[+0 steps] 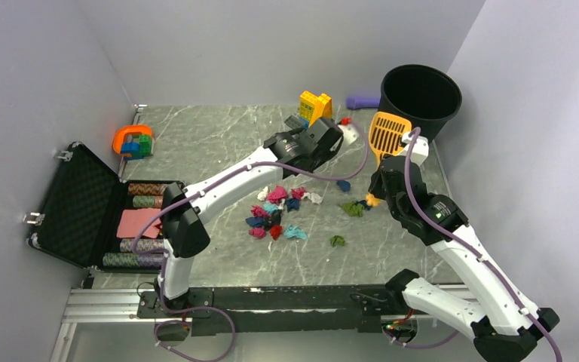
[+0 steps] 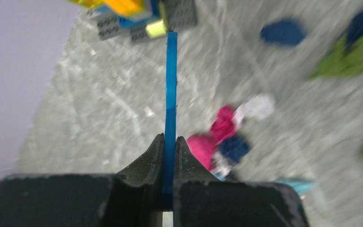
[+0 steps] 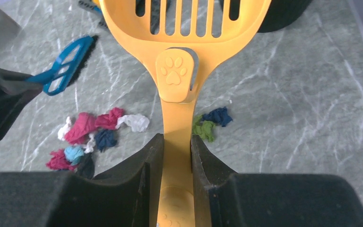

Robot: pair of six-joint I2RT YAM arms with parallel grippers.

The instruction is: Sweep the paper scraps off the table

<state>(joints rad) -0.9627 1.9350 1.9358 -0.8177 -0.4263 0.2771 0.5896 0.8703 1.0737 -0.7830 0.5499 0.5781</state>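
While both arms reach out over the grey marbled counter (image 1: 219, 143), the left end effector (image 2: 170, 142) is clamped tight on the thin blue handle of a small brush (image 3: 66, 64), out near the yellow toy bricks (image 1: 314, 105). The right end effector (image 3: 177, 142) grips the handle of a yellow slotted scoop (image 3: 174, 73), its blade pointing toward the black bin (image 1: 421, 98). The paper scraps (image 1: 275, 210) lie mid-counter, mostly in one cluster between the arms, with a few green and blue ones nearer the scoop
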